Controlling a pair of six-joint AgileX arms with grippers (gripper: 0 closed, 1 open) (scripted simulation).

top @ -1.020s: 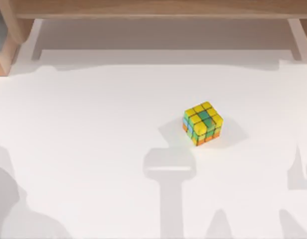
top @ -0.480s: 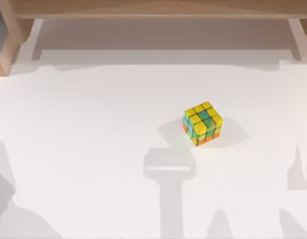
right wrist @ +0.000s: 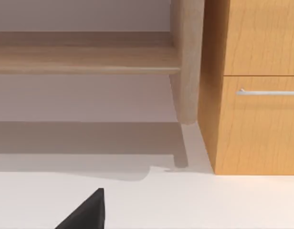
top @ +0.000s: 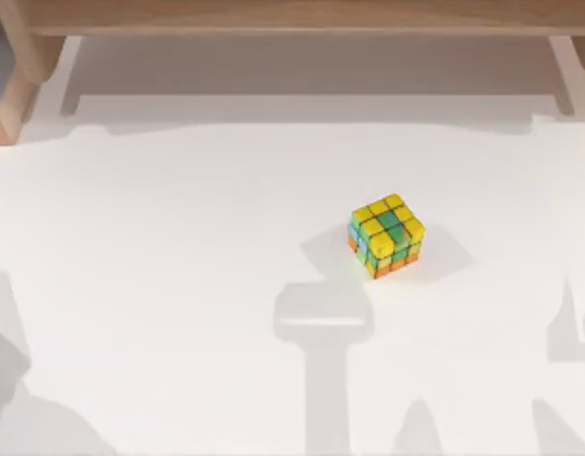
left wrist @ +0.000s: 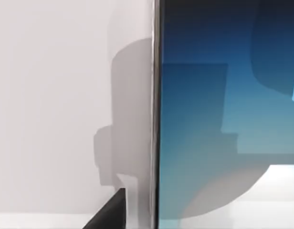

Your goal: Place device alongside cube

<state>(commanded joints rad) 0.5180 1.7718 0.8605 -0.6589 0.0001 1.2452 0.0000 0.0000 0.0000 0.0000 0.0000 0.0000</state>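
1. Starting on the left: getting the device (left wrist: 223, 119) right up close in the left wrist view, blue-grey gradient screen facing the camera, pale long edge running straight alongside the white table (left wrist: 47, 95).
2. Spotting a dark bit of the left gripper (left wrist: 109, 215) just beside that long edge. Honestly not being able to tell whether spread, pressed together or pinching the device, or even touching it.
3. Also catching soft grey shadows (left wrist: 128, 119) lying across the screen and on the table next to the edge.
4. Moving over to the top view: finding the cube (top: 386, 236) sitting alone on the table, a bit right of centre, turned corner-on, mostly yellow on top with green tiles and orange along the lower side. No telling how far the device is from it.
5. Same view: seeing a wooden shelf (top: 292, 17) running along the far side.
6. Ending on the right: getting a dark bit of the right gripper (right wrist: 85, 212) in the right wrist view, hanging over the table and facing a wooden cabinet (right wrist: 257, 133) with a metal handle (right wrist: 268, 91) and a round wooden leg (right wrist: 187, 62) beside it. Again, not being able to tell spread or pressed together.
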